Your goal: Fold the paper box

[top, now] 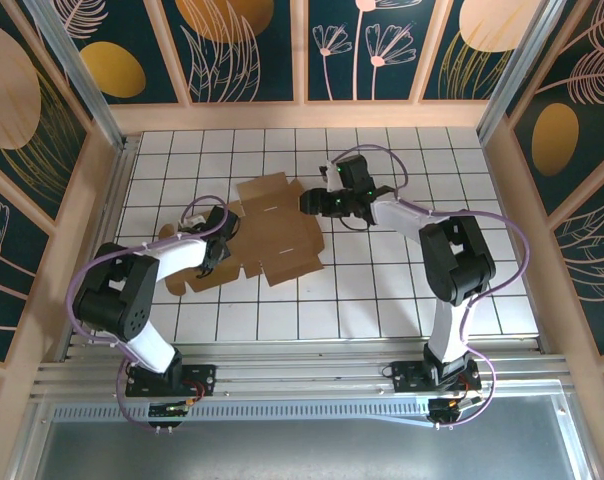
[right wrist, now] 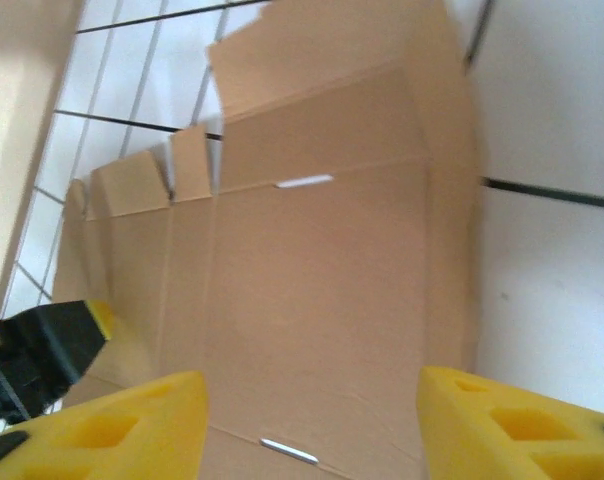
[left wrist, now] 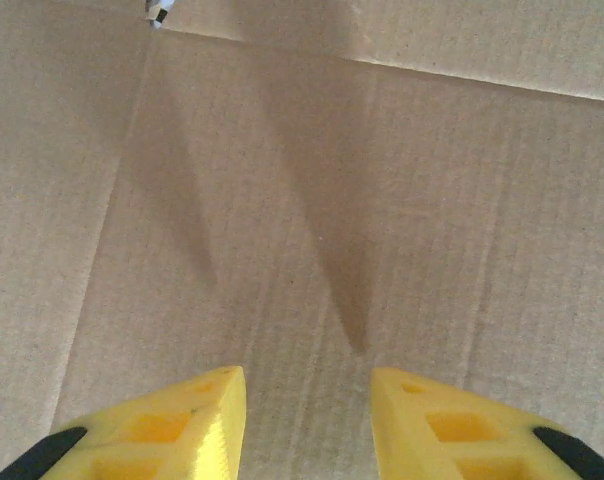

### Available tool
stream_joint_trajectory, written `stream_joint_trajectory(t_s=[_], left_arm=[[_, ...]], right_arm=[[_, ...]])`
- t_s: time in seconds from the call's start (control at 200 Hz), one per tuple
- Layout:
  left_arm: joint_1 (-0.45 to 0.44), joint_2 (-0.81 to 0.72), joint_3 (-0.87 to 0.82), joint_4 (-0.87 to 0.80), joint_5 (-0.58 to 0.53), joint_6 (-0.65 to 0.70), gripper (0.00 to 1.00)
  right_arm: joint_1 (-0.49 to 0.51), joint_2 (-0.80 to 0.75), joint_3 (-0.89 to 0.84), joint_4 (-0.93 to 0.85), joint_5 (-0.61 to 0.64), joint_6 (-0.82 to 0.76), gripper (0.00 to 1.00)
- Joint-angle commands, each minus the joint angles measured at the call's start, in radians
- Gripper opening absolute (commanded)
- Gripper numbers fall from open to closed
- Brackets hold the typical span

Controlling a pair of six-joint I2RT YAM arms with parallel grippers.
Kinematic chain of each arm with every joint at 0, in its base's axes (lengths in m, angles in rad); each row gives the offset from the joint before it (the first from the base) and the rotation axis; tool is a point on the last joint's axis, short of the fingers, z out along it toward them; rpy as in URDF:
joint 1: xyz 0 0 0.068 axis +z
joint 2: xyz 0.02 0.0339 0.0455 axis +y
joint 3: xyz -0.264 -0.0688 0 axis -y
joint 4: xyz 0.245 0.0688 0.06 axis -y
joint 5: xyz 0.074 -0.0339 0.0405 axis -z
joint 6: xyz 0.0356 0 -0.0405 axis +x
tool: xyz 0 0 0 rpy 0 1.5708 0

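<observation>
Quick look at where I'm at. The paper box (top: 282, 235) isn't a box yet. It's a flat die-cut piece of plain brown cardboard lying around the middle of the top view, a bit left of centre, on the white tiled table (top: 382, 300) with thin dark grid lines. The outline is irregular: a big squarish middle panel, with flaps sticking out toward the upper left and lower left of the frame.

My left gripper (top: 224, 238) sits over the cardboard's left part in the top view. From the left wrist it's cardboard edge to edge, matte, with fine corrugation ribs and a few pressed crease lines, one running across the top of the frame. My fingertips (left wrist: 207, 425) poke in from the bottom. They're chunky yellow plastic wedges with a moderate gap between them and nothing pinched in it.

My right gripper (top: 308, 203) is at the cardboard's upper right edge in the top view. In the right wrist view its yellow fingers (right wrist: 512, 425) sit in the lower corners, spread wide and gripping nothing. The cardboard stretches away between them. I can see a thin slot (right wrist: 304, 182) cut through the panel and small squarish tabs (right wrist: 132, 182) with notches on the left side of the frame.
</observation>
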Motion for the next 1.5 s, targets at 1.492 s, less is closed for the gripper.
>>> stream_joint_trajectory(t_s=[1.492], left_arm=[[0.043, 0.063, -0.16, 0.697, 0.798, 0.003, 0.11]], right_arm=[[0.005, -0.013, -0.179, 0.608, -0.454, 0.337, 0.35]])
